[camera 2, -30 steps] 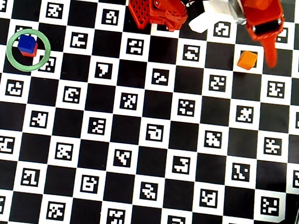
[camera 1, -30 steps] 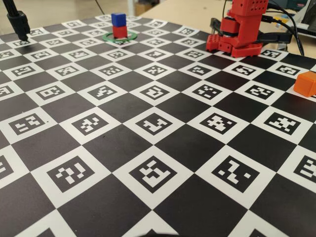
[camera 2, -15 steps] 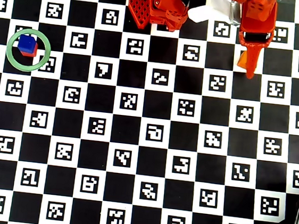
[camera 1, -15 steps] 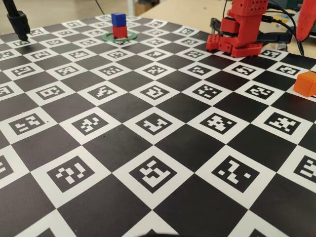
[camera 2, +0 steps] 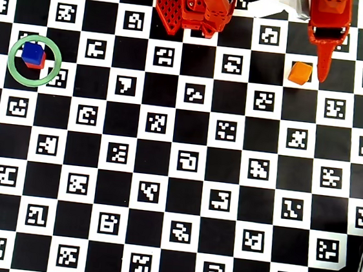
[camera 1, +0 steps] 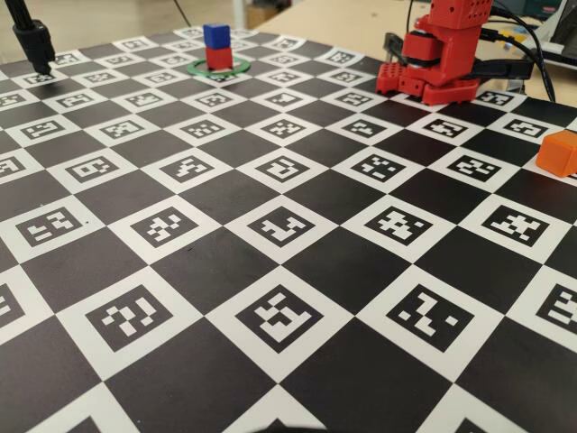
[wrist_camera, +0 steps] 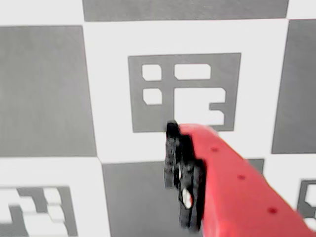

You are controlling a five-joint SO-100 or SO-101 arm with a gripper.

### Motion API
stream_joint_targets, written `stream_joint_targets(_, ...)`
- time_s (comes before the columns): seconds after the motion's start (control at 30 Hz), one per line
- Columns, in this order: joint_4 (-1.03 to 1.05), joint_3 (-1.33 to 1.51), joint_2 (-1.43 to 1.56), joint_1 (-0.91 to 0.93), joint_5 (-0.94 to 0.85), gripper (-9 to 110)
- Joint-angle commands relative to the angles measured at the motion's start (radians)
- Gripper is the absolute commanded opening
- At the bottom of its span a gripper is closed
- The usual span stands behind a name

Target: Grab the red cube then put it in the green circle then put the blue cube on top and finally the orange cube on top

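Checkerboard mat (camera 2: pixel 161 205) of black squares and white squares with printed markers covers the worktop in all views.

Stack: blue cube (camera 2: pixel 31 52) sits on red cube (camera 2: pixel 38 62), both inside the green circle (camera 2: pixel 18 80). Overhead view puts the ring near the mat's left edge, toward the far left corner; only a sliver of red shows past the blue. Fixed view confirms it: blue cube (camera 1: pixel 215 35) squarely on top of red cube (camera 1: pixel 219 58), green circle (camera 1: pixel 236 67) flat around them at the far edge of the mat.

Orange cube (camera 2: pixel 300 72) rests alone on a white square near the far right of the mat, well apart from the stack. In the fixed view it lies at the right edge of the picture (camera 1: pixel 559 152), partly cut off.

Arm: red base (camera 2: pixel 195 7) at the mat's far edge, centre. Gripper (camera 2: pixel 321 71) reaches down from the top edge in the overhead view; its red tapered tip lies just beside the orange cube on the cube's right, not around it. Whether it touches the cube, cannot tell.

Wrist view: red finger (wrist_camera: pixel 232 182) with black parts beside it, over a white marker square; no cube between anything. Nothing held. Open or closed: cannot tell, only one finger plain.

Black stand (camera 1: pixel 32 41) at the far left corner
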Motion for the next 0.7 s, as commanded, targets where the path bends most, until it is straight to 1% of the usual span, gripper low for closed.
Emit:
stream_joint_targets(0.0,-0.044,-0.083,-0.046,0.054,0.046,59)
stream_joint_targets(0.2,-0.057,-0.098,-0.160,0.123,0.040,59)
stream_joint_targets(0.67,-0.034,-0.127,-0.209,0.183,0.032,59)
